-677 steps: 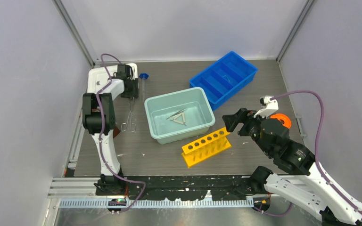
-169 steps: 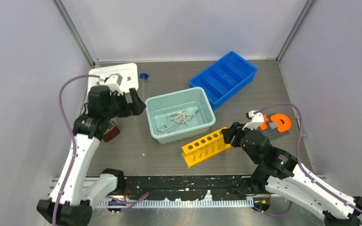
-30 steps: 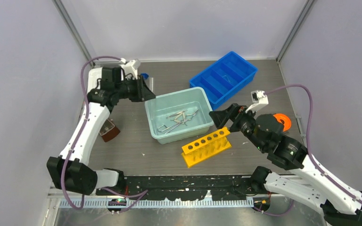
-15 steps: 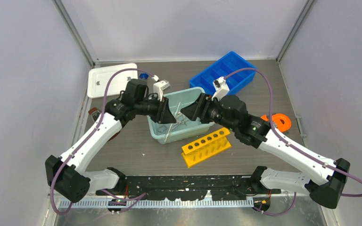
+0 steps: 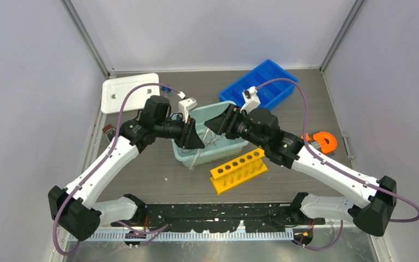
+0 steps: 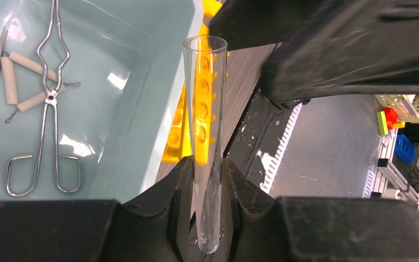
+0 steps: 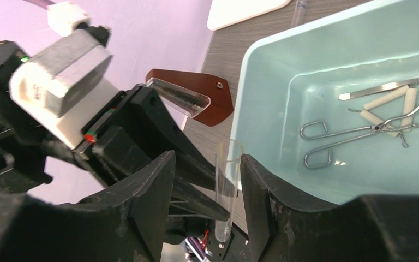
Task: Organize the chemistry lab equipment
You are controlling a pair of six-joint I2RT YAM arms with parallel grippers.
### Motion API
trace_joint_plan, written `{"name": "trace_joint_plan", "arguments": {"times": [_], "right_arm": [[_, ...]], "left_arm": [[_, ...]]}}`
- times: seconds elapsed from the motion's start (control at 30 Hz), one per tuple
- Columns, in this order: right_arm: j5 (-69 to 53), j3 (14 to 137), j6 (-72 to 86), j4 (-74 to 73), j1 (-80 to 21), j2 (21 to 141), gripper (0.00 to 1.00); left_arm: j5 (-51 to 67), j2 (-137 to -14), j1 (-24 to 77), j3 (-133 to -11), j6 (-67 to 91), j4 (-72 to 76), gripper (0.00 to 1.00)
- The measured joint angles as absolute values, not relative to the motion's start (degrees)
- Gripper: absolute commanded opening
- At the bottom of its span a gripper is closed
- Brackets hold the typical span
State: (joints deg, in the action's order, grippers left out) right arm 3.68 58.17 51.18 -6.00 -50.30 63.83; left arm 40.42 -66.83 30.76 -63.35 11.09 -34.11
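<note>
My left gripper (image 5: 194, 140) (image 6: 206, 183) is shut on a slim clear tube (image 6: 206, 136), held at its rounded end, open mouth pointing away, no cap on it. It hovers over the near left corner of the pale teal tub (image 5: 225, 153). My right gripper (image 5: 211, 124) (image 7: 207, 202) is open, facing the left one. Its fingertips are still just short of the tube (image 7: 226, 180), which lies nearer one finger. In the tub (image 7: 262, 109) lie silvery tongs (image 7: 360, 134) (image 6: 49, 120), a wire triangle (image 7: 384, 101) (image 6: 19, 82) and a flat metal strip (image 7: 376, 88).
A yellow tube rack (image 5: 239, 170) (image 6: 199, 109) lies just in front of the tub. A blue divided tray (image 5: 262, 90) stands at the back right, a white lid (image 5: 128, 91) at the back left, an orange piece (image 5: 323, 141) at the right, a brown brush holder (image 7: 191, 95) left of the tub.
My left arm carried the tube from the back left to over the tub. My right arm swung in from the right, its open fingers now just short of the tube.
</note>
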Motion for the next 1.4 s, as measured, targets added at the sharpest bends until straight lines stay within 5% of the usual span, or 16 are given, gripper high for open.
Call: {"name": "trace_joint_plan", "arguments": {"times": [0.23,0.73,1.0,1.2,1.4], "right_arm": [[3.84,58.17,52.12,-5.78,-50.30,67.37,0.51],[2.81,55.94,52.80,0.01,-50.28,70.00,0.24],[4.64,52.21,51.68,4.38,-50.28,68.07,0.23],[10.39,51.51,45.43,3.90,-50.28,62.94,0.23],[17.26,51.51,35.90,-0.38,-50.28,52.01,0.23]], "left_arm": [[40.82,-66.57,31.00,-62.76,11.09,-34.06,0.20],[40.12,-66.35,31.00,-62.63,11.07,-34.65,0.26],[39.46,-66.63,31.00,-62.63,10.31,-35.51,0.58],[39.03,-66.83,31.00,-62.70,9.87,-36.56,0.98],[36.80,-65.95,31.03,-62.89,9.06,-39.38,1.00]]}}
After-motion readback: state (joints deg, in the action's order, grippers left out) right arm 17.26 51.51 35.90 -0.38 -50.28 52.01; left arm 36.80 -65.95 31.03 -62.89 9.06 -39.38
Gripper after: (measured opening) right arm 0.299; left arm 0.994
